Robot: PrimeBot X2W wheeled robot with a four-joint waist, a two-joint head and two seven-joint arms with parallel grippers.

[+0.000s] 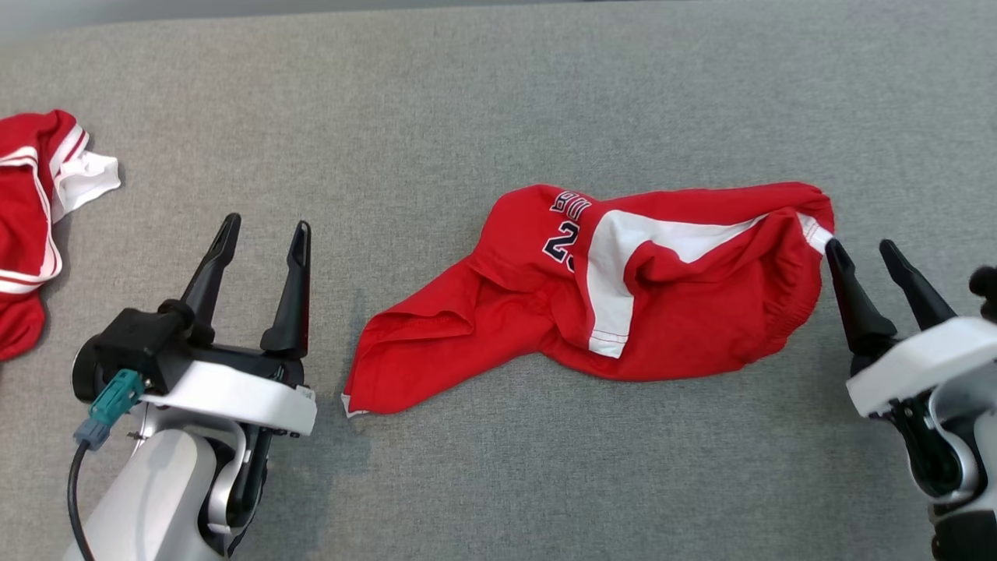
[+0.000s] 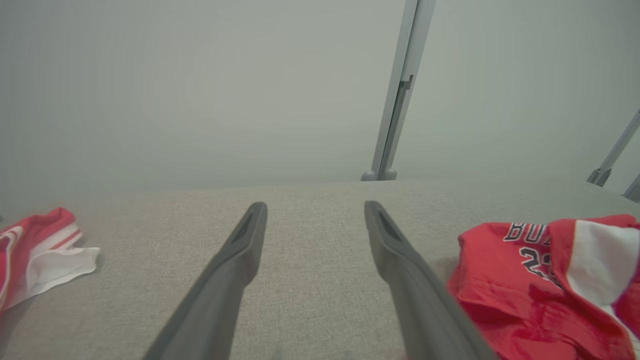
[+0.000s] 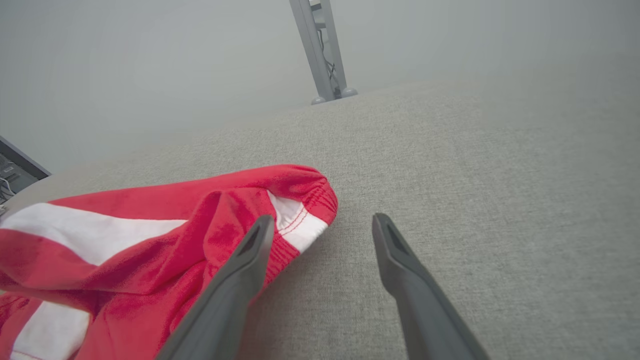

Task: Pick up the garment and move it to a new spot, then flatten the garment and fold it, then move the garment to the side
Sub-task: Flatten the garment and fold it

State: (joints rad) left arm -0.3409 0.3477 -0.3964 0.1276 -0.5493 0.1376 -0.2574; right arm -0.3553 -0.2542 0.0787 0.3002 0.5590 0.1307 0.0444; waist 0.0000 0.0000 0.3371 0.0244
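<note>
A red garment [image 1: 623,288] with white panels and dark lettering lies crumpled on the grey cloth table [image 1: 498,101], at centre right. Its waistband corner lies just beside my right gripper [image 1: 860,248], which stands open with nothing between its fingers. In the right wrist view the garment [image 3: 150,240] lies left of the gripper [image 3: 322,222], whose left finger [image 3: 245,265] overlaps the cloth's edge. My left gripper [image 1: 267,228] stands open over bare table, well left of the garment. In the left wrist view the left gripper [image 2: 315,210] is empty, the garment [image 2: 545,280] at its right.
A second red and white garment [image 1: 31,210] lies at the table's far left edge, also visible in the left wrist view [image 2: 40,250]. Grey metal posts [image 2: 395,100] stand beyond the table's far edge.
</note>
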